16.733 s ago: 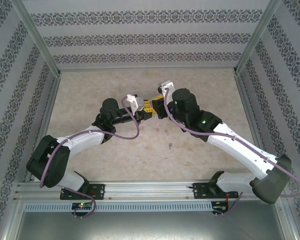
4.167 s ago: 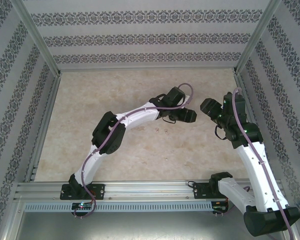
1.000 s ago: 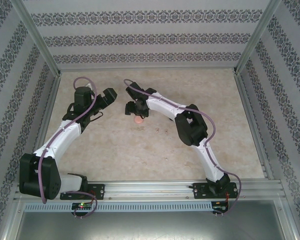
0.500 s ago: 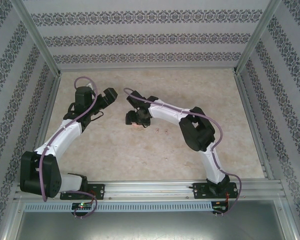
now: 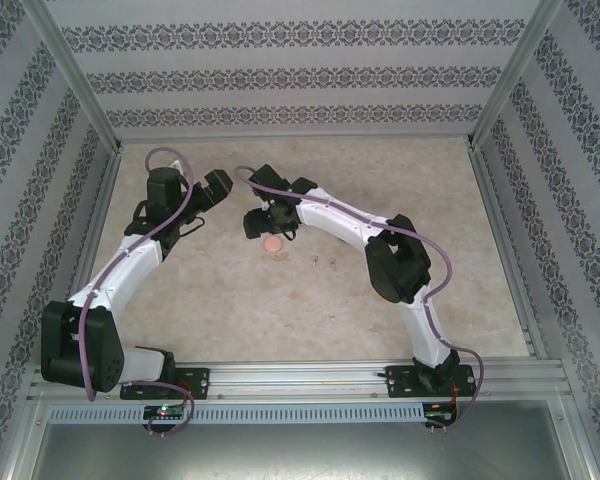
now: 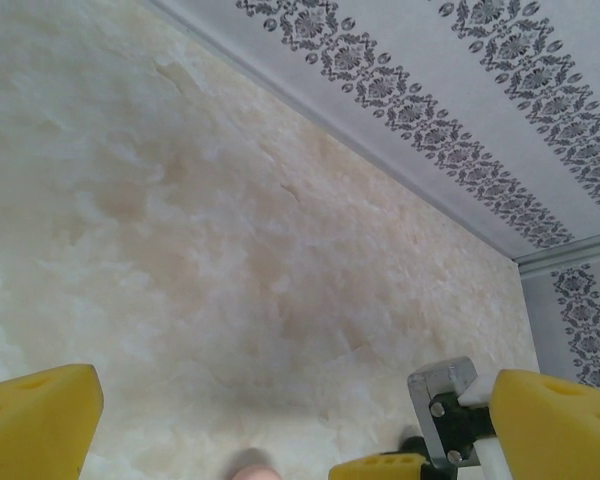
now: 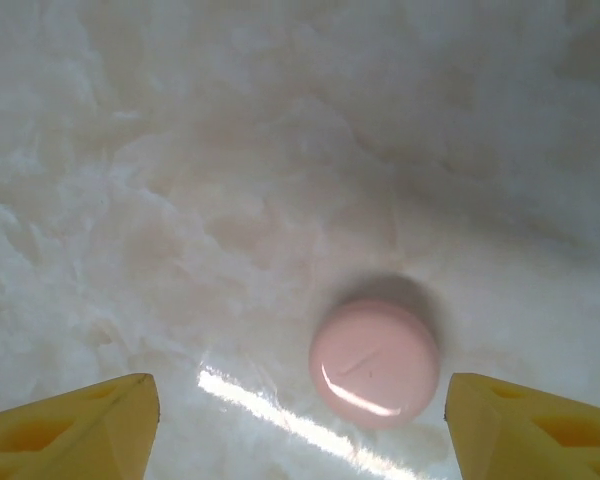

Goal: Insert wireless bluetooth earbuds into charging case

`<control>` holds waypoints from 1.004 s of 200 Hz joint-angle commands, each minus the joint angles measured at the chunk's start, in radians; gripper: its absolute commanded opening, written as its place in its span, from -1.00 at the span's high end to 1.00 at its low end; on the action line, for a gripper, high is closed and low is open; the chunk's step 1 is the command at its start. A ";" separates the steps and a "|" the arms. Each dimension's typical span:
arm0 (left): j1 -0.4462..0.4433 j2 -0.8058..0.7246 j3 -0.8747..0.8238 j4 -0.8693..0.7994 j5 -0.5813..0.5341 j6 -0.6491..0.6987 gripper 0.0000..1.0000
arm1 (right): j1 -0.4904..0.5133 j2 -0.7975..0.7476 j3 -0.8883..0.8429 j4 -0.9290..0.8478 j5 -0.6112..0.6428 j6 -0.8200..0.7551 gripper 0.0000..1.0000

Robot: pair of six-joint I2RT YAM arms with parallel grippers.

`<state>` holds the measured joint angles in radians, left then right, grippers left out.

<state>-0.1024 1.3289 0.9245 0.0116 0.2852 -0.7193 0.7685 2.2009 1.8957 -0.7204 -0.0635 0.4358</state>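
I can make out the earbuds (image 5: 315,262) only as a couple of tiny specks near the middle of the bench (image 5: 230,300), too small for me to tell their colours. Just left of them lies the round pale pink case (image 5: 272,243), flat and apparently closed. My right gripper (image 5: 257,220) hangs over it. On the right wrist camera the case (image 7: 375,362) sits between the yellow fingers (image 7: 80,415), nearer one side, touching neither. That gripper stands wide and holds nothing. My left gripper (image 5: 216,189) hovers further left, apart from the case, also wide and empty, facing bare bench and the patterned wall (image 6: 460,110).
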 commanded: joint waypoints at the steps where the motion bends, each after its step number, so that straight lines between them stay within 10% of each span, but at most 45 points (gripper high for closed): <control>1: 0.018 -0.010 0.037 -0.005 0.010 0.027 -0.99 | 0.003 0.056 0.059 -0.106 0.044 -0.224 -0.53; 201: 0.042 -0.021 0.036 0.023 0.051 0.002 -0.99 | 0.026 0.235 0.167 -0.227 0.082 -0.377 -0.36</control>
<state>-0.0673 1.3373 0.9428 0.0086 0.3000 -0.7151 0.7879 2.4084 2.0487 -0.9146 -0.0067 0.0845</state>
